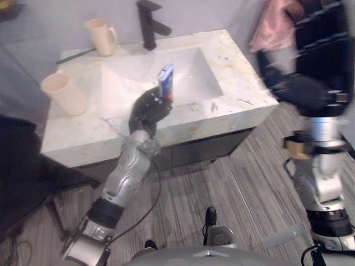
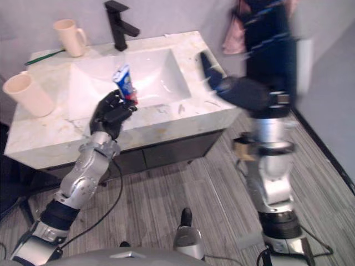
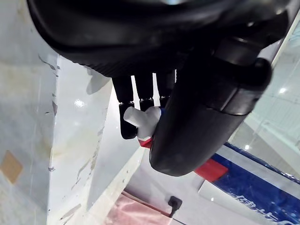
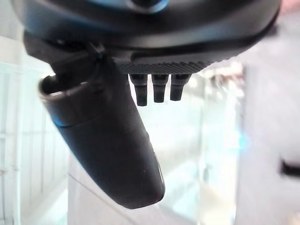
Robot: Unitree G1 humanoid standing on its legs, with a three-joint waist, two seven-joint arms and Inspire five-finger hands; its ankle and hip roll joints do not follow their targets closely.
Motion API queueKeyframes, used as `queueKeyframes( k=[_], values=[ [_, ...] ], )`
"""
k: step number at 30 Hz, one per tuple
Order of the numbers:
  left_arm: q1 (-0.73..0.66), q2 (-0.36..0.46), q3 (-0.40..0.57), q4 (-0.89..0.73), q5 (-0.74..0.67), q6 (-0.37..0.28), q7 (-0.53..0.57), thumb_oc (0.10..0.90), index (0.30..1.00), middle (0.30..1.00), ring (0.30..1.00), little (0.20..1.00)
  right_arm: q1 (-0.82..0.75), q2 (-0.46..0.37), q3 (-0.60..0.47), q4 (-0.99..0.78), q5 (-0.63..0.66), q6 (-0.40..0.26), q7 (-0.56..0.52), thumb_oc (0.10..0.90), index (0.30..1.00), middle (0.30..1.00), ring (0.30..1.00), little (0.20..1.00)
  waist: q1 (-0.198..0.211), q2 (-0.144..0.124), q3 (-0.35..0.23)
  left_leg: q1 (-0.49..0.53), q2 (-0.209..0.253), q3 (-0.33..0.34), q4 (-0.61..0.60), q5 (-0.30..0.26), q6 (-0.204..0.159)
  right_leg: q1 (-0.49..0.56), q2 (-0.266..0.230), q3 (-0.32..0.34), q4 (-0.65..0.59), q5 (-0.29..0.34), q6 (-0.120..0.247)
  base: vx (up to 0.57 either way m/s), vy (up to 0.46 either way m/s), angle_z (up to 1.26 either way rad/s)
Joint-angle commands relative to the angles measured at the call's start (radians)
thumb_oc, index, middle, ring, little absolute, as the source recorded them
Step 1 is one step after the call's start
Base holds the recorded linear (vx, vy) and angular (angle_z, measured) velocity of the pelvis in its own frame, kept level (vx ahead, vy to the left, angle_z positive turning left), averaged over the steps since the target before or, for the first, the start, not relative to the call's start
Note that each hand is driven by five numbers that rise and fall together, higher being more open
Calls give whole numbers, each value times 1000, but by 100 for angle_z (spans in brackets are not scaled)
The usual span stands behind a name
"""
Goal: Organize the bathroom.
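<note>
The left hand point(image 1: 148, 112) is clamped on a toothpaste tube point(image 1: 166, 83) above the sink point(image 1: 194, 72); the right hand point(image 2: 213, 75), fingers straight, hovers beside the sink.

The marble surface point(image 1: 233, 83) (sink sunk in its middle) carries two cream mugs point(image 1: 101, 36) point(image 1: 64, 93) and a green toothbrush point(image 1: 75, 55).

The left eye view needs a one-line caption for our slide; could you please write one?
Left hand holds a blue toothpaste tube upright over the marble sink, two cream cups behind.
</note>
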Motion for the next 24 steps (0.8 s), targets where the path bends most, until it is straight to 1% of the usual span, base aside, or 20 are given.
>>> queueKeyframes(
  k=[1,5,8,9,13,15,19,22,24],
  values=[
    [-124,32,23,-150,52,-84,-84,400,300,300,300,300,-91,-43,-9,5,-20,17,62,800,900,900,900,900,41,-31,-62,-33,-103,-33,27,-45,80,86,18,16,11,-180,88,0,-17,29],
    [-89,49,10,-153,74,-96,-131,400,300,300,300,300,-59,-19,37,54,9,45,127,800,900,900,900,900,70,-38,-56,-27,-104,-47,13,-47,84,82,5,-9,24,-178,97,9,-12,35],
    [-74,59,17,-153,88,-101,-151,400,300,300,300,300,-37,-14,43,73,13,58,162,800,900,900,900,900,78,-41,-59,-25,-105,-55,10,-50,85,83,2,-13,25,-178,100,33,-1,16],
    [-68,62,17,-154,91,-102,-163,400,300,300,300,300,-28,-10,51,83,20,53,169,800,900,900,900,900,81,-42,-60,-25,-106,-58,9,-50,86,82,1,-14,25,-177,101,48,2,13],
    [-62,60,11,-145,90,-94,-172,400,300,300,300,300,-22,19,73,101,0,31,172,800,900,900,900,900,90,-44,-62,-21,-103,-54,6,-54,87,85,-3,-24,28,-178,103,31,-5,3],
    [-61,62,9,-138,87,-93,-172,400,300,300,300,300,-25,21,78,101,-21,25,166,800,900,900,900,900,92,-46,-62,-20,-104,-54,6,-55,88,87,-1,-26,29,-181,103,16,-6,-1],
    [-53,63,-1,-120,74,-96,-178,400,300,300,300,300,-47,19,94,100,-20,12,153,800,900,900,900,900,99,-48,-65,-16,-104,-54,9,-59,90,96,3,-27,27,-187,99,31,-10,0],
    [-51,64,-10,-118,78,-90,-178,400,300,300,300,300,-64,21,105,96,-15,20,155,800,900,900,900,900,105,-49,-65,-15,-104,-55,11,-60,89,99,4,-29,24,-188,99,0,0,0],
    [-50,64,-12,-113,85,-73,-187,400,300,300,300,300,-79,14,114,99,-36,28,152,800,900,900,900,900,110,-51,-66,-16,-104,-58,12,-59,88,103,6,-31,22,-189,97,0,0,0]
  ],
)
